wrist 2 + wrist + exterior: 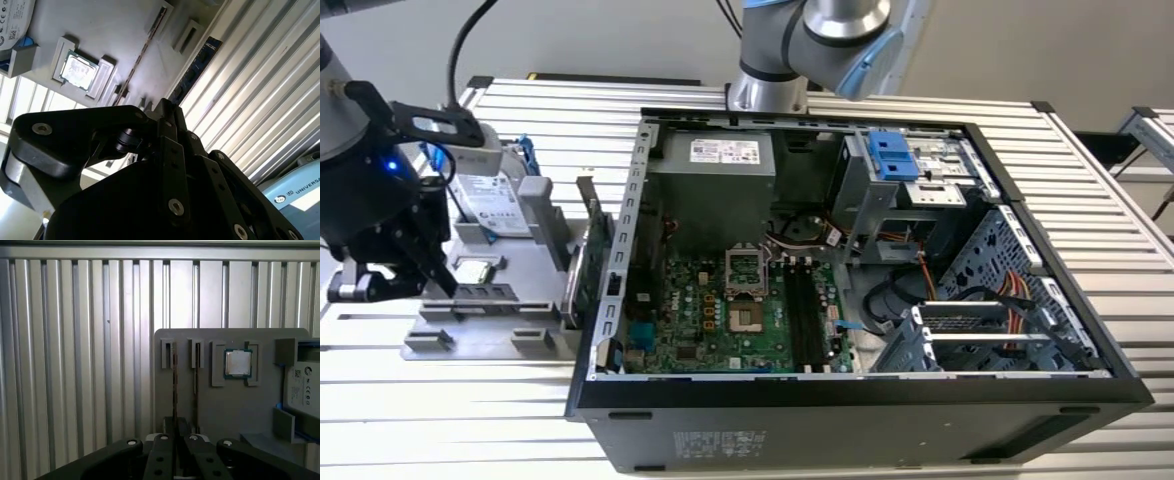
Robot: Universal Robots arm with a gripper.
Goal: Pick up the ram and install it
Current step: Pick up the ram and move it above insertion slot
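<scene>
Exterior view: my end effector point(400, 283) hangs over the holder point(467, 342). Second wrist view: the ram point(196, 68) is held in my gripper, clear of its slot. First wrist view: the gripper is closed; likely the pickup stage.

Silver-blue arm point(821, 30), black gripper point(175, 430)
</scene>
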